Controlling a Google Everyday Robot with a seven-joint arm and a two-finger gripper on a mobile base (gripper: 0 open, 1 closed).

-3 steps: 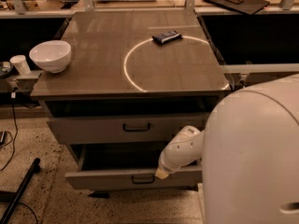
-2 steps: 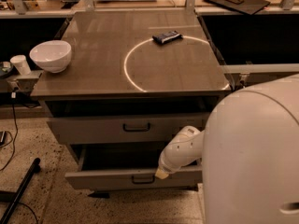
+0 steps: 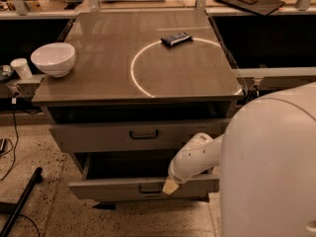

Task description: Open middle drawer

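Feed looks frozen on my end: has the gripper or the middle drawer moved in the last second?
The gripper has moved: it has opened wide. The gripper is at the front of the middle drawer, just right of its handle, and the drawer is pulled out as far as before. The white bowl and the dark packet on the cabinet top have not moved.

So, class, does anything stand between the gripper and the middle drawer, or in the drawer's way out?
Nothing visible does. The gripper sits right at the front of the middle drawer, beside its small handle. The drawer is pulled partly out, and nothing shows on the floor ahead of it.
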